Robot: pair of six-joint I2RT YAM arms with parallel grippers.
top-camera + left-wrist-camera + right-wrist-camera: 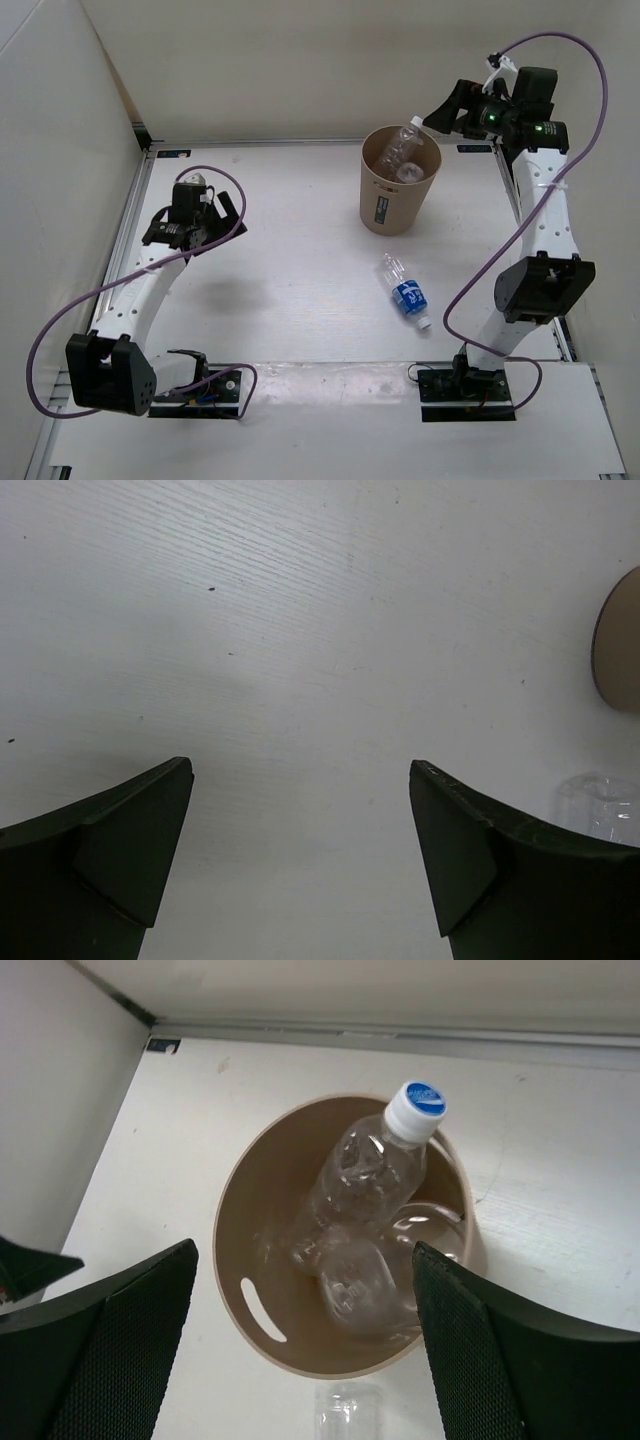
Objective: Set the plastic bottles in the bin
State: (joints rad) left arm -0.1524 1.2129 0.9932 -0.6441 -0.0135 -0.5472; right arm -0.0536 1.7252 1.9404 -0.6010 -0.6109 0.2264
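- My right gripper is spread wide with nothing between the fingers. It hangs above the tan bin.
- From the right wrist, the bin's open mouth sits directly under the gap between the jaws, reaching nearly from one finger to the other.
- A clear bottle with a white, blue-topped cap stands tilted inside the bin. Its cap rests against the rim on the side away from the jaws, just above the edge.
- A second clear bottle lies lower in the bin, touching the first and closer to the right-hand finger.
- The blue-label bottle lies on its side on the table, outside the bin on the side nearer the arm bases. Only its clear end shows at the bottom edge of the right wrist view, under the jaw gap.
- My left gripper is also released and empty, held over bare table well apart from the bin.
- In the left wrist view, the bin's wall shows far out past the right-hand finger. A clear bottle end peeks out just beside that finger.
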